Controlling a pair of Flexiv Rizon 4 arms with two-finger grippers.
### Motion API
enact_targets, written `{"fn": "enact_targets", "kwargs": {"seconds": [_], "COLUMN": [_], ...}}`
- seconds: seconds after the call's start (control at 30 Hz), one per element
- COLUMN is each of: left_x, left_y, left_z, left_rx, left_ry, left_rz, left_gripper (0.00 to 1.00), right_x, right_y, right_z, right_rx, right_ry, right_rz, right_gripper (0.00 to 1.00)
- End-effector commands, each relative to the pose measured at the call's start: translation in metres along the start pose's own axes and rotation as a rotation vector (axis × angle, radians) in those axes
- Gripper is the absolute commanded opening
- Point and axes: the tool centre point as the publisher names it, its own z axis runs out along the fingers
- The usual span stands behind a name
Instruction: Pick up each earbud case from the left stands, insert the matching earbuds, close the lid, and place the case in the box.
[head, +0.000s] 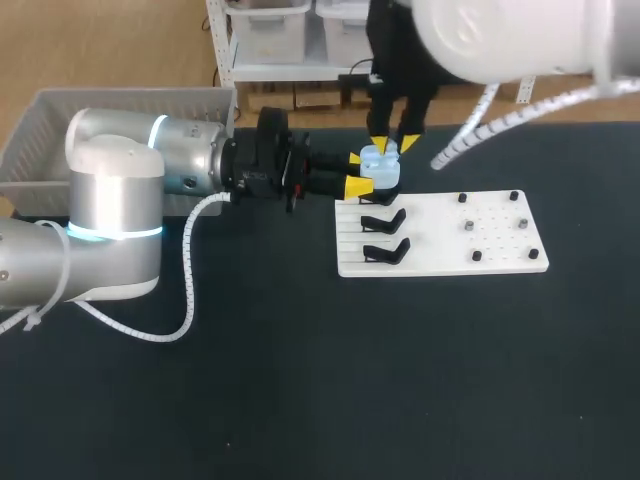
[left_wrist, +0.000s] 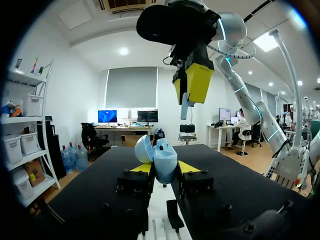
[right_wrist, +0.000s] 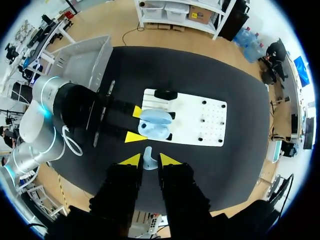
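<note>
A light blue earbud case (head: 381, 166) with its lid open is held just over the far left end of the white board (head: 500, 255). My left gripper (head: 358, 173) is shut on its sides. In the left wrist view the case (left_wrist: 164, 160) stands upright between the fingers of my left gripper (left_wrist: 165, 171). Right above the case, my right gripper (head: 393, 147) points down, shut on a small light blue earbud (right_wrist: 148, 158). In the right wrist view the open case (right_wrist: 155, 124) lies straight ahead of my right gripper (right_wrist: 150, 163). From the left wrist, the earbud (left_wrist: 185, 107) hangs above the case.
Three black stands (head: 384, 235) remain on the board's left part, and small pegs (head: 470, 226) dot its right part. A grey basket (head: 40, 125) sits at the table's far left, behind my left arm.
</note>
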Motion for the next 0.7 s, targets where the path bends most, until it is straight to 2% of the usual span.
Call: {"fn": "enact_targets", "kwargs": {"seconds": [0.03,0.6,0.7], "left_x": [0.0007,0.0007,0.0007], "left_y": [-0.0019,-0.0019,-0.0019], "left_z": [0.0000,0.0000,0.0000], "left_rx": [-0.006,-0.006,-0.006], "left_ry": [-0.002,-0.002,-0.002], "left_rz": [0.003,0.003,0.003], "left_gripper": [0.00,0.00,0.00], "right_x": [-0.0115,-0.0120,-0.0133], "right_y": [-0.0019,-0.0029,-0.0038], "right_z": [0.0071,0.0082,0.0118], "right_rx": [-0.003,-0.014,0.014], "right_ry": [0.033,0.043,0.043], "right_rz": [0.021,0.021,0.011], "right_gripper": [0.00,0.00,0.00]}}
